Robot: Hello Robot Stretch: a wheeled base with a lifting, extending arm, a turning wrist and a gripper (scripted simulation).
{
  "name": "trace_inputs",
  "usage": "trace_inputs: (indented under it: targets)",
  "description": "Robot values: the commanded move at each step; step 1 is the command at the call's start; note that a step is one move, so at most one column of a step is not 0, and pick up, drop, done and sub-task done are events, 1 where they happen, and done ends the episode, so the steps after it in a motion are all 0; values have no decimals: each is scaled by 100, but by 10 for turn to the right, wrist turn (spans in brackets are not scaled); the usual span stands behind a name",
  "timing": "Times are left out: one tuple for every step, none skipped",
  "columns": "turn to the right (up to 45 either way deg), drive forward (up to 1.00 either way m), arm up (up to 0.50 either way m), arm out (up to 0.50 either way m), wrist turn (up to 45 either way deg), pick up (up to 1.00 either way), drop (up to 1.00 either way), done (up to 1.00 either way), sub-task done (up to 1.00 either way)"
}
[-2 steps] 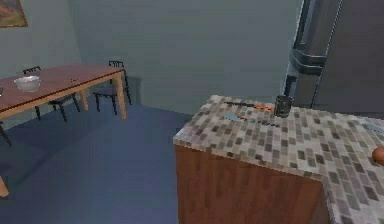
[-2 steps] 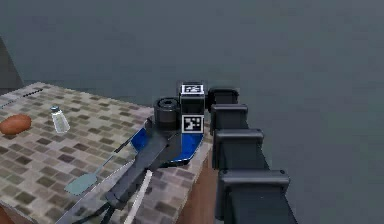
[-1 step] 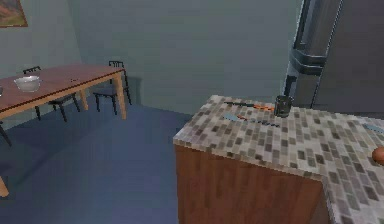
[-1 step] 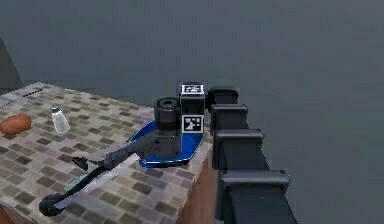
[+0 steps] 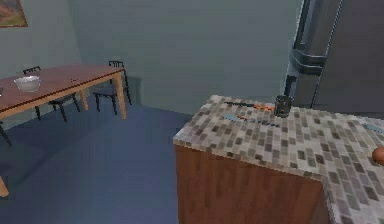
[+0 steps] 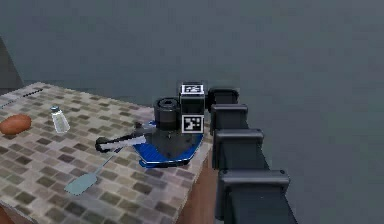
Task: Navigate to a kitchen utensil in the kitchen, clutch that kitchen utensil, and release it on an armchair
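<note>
Near the arm's far end, two small white squares (image 6: pixel 192 123) bearing black block marks. Left of them the hand (image 6: pixel 108 143), seen against a flat blue thing (image 6: pixel 172 153) on the mosaic-tiled worktop (image 6: pixel 40 160); cannot tell whether holding anything. Lower left of the fingers in the arm side view, near but apart, a grey flat-bladed utensil (image 6: pixel 85 182) lying on the worktop, with a pale shaker (image 6: pixel 60 120) farther back.

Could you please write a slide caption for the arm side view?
Robot arm extended across a tiled counter, tool near a blue object, shaker and grey utensil alongside.
</note>
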Motion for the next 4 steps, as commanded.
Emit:
trace_inputs:
  targets:
    - [0, 0, 0, 0, 180, 0, 0, 0, 0]
    - [0, 0, -12, 0, 0, 0, 0, 0, 0]
    - [0, 0, 0, 0, 0, 100, 0, 0, 0]
    - [0, 0, 10, 0, 0, 0, 0, 0, 0]
